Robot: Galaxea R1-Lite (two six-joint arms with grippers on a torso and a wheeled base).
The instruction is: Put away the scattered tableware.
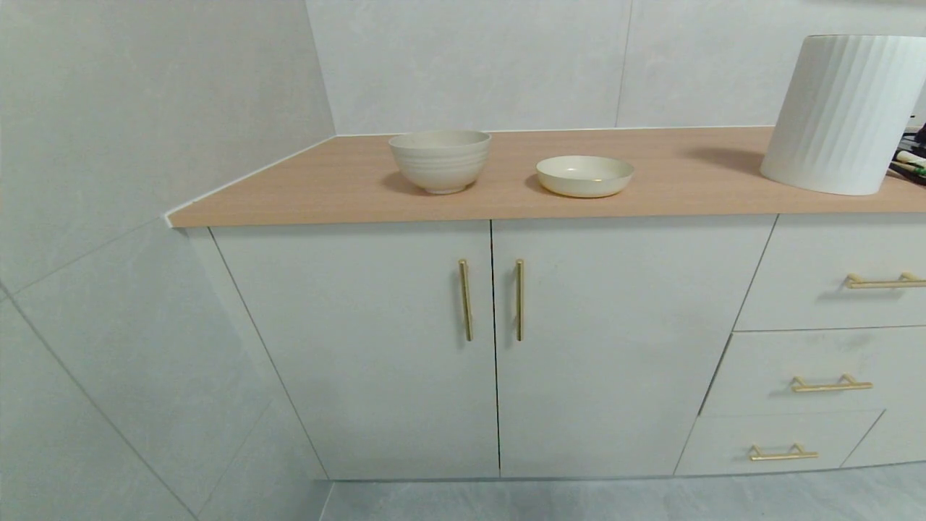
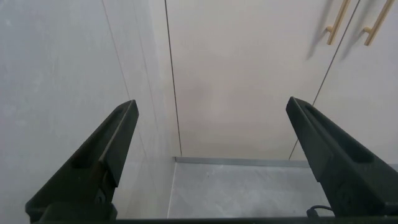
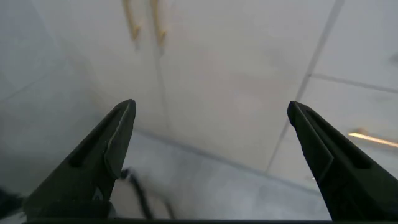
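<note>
A ribbed cream bowl stands on the wooden countertop, toward its left corner. A shallow cream dish sits just to the right of it, a short gap between them. Below the counter are two shut white cabinet doors with gold handles. My left gripper hangs open low in front of the left door, near the floor. My right gripper is open too, facing the lower cabinet front with the door handles farther off. Neither holds anything.
A tall white ribbed container stands at the counter's right end, with small items behind it. Three drawers with gold handles stack at the right. A tiled wall closes in on the left; grey floor lies below.
</note>
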